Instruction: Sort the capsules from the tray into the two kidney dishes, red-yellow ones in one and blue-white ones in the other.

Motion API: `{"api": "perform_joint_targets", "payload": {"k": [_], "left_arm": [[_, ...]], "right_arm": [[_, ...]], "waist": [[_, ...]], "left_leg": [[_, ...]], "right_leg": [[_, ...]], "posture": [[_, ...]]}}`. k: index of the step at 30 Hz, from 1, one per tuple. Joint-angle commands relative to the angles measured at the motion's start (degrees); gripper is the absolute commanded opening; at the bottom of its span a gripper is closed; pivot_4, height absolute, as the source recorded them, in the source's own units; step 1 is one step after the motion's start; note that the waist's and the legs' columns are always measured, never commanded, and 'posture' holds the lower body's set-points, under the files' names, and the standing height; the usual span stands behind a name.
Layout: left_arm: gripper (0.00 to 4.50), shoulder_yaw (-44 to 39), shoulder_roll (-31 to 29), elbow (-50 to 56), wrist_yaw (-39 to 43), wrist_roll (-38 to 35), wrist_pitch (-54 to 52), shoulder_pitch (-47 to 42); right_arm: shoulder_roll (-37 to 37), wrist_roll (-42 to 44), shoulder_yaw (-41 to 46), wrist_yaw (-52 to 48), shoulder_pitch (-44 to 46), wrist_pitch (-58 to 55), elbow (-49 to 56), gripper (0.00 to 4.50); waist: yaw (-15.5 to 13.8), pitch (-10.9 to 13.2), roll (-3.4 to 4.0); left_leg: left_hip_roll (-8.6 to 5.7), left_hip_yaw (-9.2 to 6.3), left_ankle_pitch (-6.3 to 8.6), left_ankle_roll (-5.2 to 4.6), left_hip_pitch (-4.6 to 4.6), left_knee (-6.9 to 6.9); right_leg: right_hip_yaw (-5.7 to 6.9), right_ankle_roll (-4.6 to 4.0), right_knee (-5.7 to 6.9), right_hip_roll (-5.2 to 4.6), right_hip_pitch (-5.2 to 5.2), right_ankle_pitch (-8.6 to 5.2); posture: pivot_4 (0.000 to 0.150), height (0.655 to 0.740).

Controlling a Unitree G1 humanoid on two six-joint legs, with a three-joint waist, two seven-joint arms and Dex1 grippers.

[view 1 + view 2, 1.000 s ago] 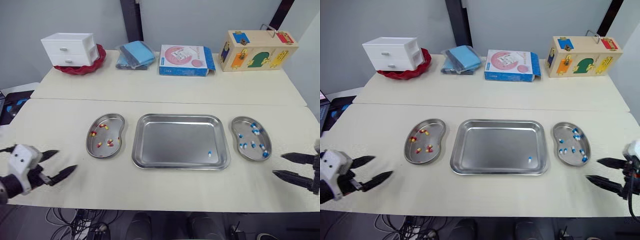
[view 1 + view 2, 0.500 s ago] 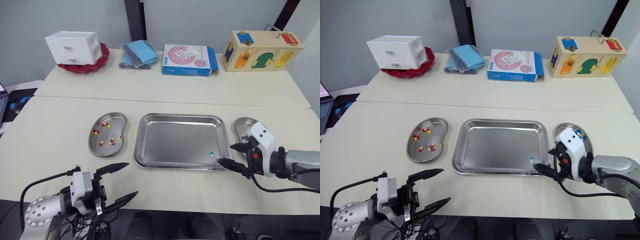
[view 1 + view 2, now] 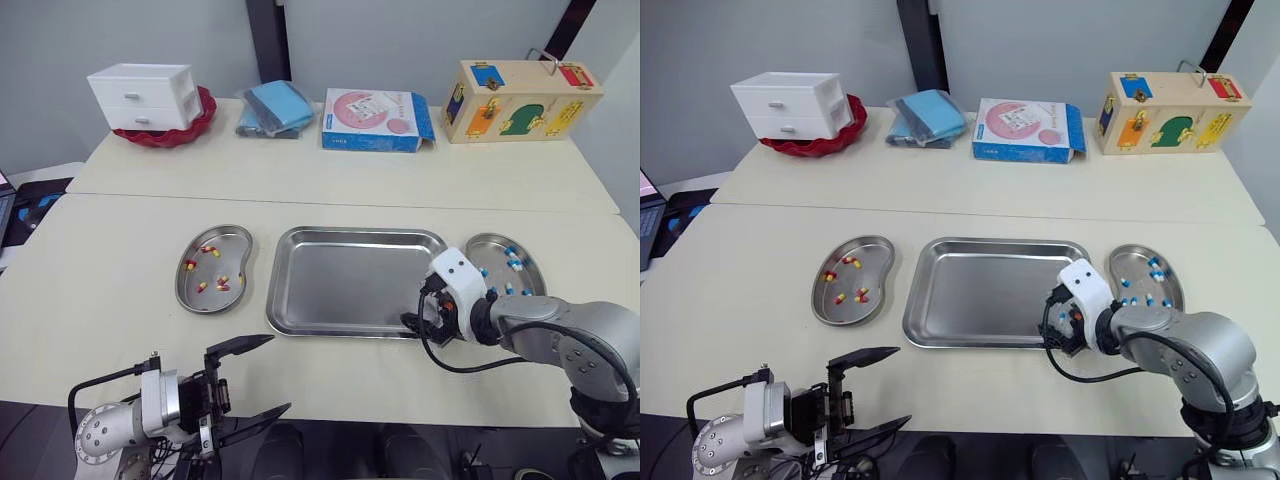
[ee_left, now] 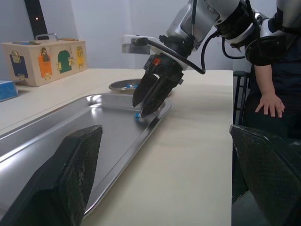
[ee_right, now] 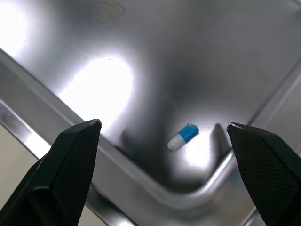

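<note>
One blue-white capsule, smooth and pill-shaped, lies in the near right corner of the shiny rectangular steel tray, between the right gripper's released jaws. Left of the tray, a steel kidney dish holds red-yellow capsules. Right of the tray, its twin holds blue-white capsules. The left gripper, jaws released, hangs nearer than the tray at the pale desk's edge.

We see one blue-white capsule lying flat in the steel tray, near-right corner. Red-yellow capsules lie in the left kidney dish, blue-white ones in the right kidney dish.
</note>
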State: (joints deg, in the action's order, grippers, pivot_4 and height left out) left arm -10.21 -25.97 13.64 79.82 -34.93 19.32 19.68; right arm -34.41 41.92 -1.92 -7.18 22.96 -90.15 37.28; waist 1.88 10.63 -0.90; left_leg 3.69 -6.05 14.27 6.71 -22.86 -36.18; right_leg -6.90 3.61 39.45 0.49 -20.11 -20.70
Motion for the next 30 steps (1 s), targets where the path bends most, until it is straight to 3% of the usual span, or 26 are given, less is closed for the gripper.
{"api": "perform_joint_targets", "payload": {"k": [1, 5, 12, 21, 26, 30], "left_arm": [[4.49, 0.59, 0.18, 0.59, 0.06, -1.02, 1.58, 0.43], [4.49, 0.93, 0.09, 0.87, -0.36, -1.19, 2.11, 0.80], [4.50, 1.16, -0.23, 0.85, -0.40, -1.48, 2.56, 1.59], [4.50, 1.16, -0.27, -0.32, -0.53, -1.18, 3.17, 0.83], [4.50, 1.14, -0.46, -2.08, -0.36, -1.07, 3.28, -1.15], [4.50, 2.37, -0.83, -2.87, 1.24, -1.43, 3.05, -3.15]], "right_arm": [[0.11, -2.19, -0.88, 0.17, 0.75, -1.34, 0.88, 4.50], [0.07, -4.04, -2.55, -0.53, 0.66, -1.15, 0.51, 4.50], [0.18, -7.25, -5.66, -1.17, 0.93, -0.05, -0.21, 2.25], [2.52, -9.66, -5.59, -2.62, 0.70, 0.88, -0.02, 0.02], [3.09, -8.08, -0.02, -6.31, -0.67, 4.23, 2.87, 0.01], [-0.76, -7.87, 7.20, -11.71, -5.07, 11.51, 4.40, 0.01]], "waist": [[0.03, 0.00, 0.01], [-0.02, -0.01, 0.00], [0.11, -0.01, 0.01], [0.18, -0.02, 0.00], [0.13, -0.01, 0.02], [-0.14, -0.01, 0.02]], "left_leg": [[0.00, 0.00, 0.00, 0.00, 0.00, 0.00], [-0.01, 0.00, 0.00, 0.00, -0.01, 0.00], [0.00, -0.01, 0.00, 0.00, 0.00, 0.00], [0.01, -0.02, 0.00, 0.00, 0.01, 0.01], [0.00, -0.02, 0.00, 0.00, 0.00, 0.01], [-0.01, -0.02, 0.00, 0.00, -0.05, 0.01]], "right_leg": [[0.00, 0.00, 0.01, 0.00, 0.00, 0.00], [0.00, -0.01, 0.00, 0.00, 0.00, -0.01], [0.00, -0.01, 0.01, 0.01, -0.01, -0.01], [0.00, -0.01, 0.01, 0.02, -0.01, -0.01], [0.01, -0.01, 0.00, 0.02, -0.02, -0.01], [0.02, -0.01, -0.02, 0.01, -0.02, -0.01]], "posture": [[0.150, 0.7400], [0.150, 0.7400], [0.150, 0.7400], [0.150, 0.7400], [0.150, 0.7400], [0.150, 0.7400]]}}
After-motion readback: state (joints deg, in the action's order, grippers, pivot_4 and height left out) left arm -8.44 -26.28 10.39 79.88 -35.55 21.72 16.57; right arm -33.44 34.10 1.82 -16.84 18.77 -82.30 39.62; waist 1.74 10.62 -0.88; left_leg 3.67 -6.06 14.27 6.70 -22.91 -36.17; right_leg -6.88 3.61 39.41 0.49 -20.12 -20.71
